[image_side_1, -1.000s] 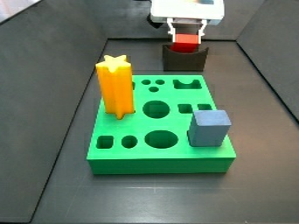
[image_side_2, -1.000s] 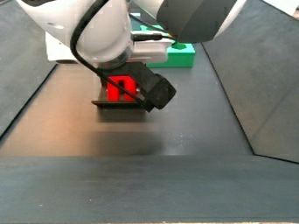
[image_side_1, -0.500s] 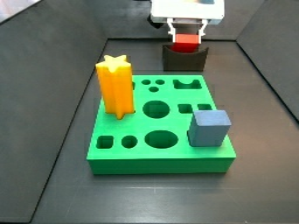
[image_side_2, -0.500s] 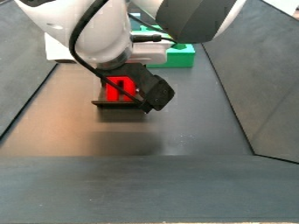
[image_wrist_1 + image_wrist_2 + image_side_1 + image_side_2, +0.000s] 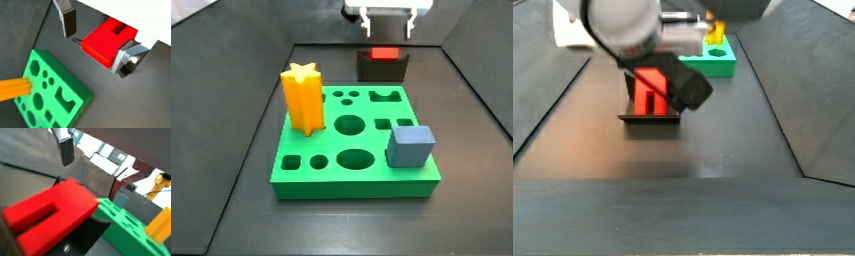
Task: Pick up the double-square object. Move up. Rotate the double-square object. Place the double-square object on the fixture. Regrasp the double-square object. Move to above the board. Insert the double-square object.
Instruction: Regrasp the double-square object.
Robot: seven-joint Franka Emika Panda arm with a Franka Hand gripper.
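Observation:
The red double-square object [image 5: 384, 54] rests on top of the dark fixture [image 5: 382, 70] behind the green board [image 5: 305, 180]. My gripper [image 5: 388, 33] hangs above it, open and apart from it. In both wrist views the double-square object [image 5: 107, 42] [image 5: 47, 218] lies below, in the gap between the spread fingers [image 5: 69, 22] [image 5: 65, 150], with nothing gripped. In a side view the double-square object [image 5: 649, 90] lies along the fixture [image 5: 651, 121], partly covered by the wrist's dark housing.
A tall yellow star prism [image 5: 301, 98] stands in the board at its left side. A grey-blue cube [image 5: 410, 146] sits at the board's front right. Dark walls rise around the floor at the back and sides.
The gripper has let go of the double-square object and risen straight up. The object stays on the fixture.

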